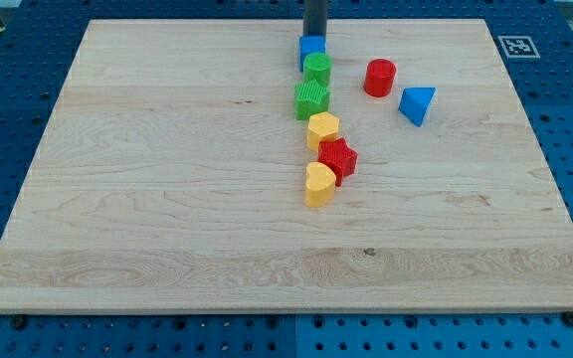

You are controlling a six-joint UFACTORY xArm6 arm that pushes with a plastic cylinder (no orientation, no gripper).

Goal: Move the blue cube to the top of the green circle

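Note:
The blue cube sits near the view's top middle of the wooden board, touching the top side of the green circle. My tip is at the end of the dark rod, right at the cube's top edge, on the side away from the circle. It appears to touch the cube.
Below the green circle a column runs down: a green star, a yellow hexagon, a red star and a yellow heart. A red cylinder and a blue triangle lie to the right. The board's top edge is close to the rod.

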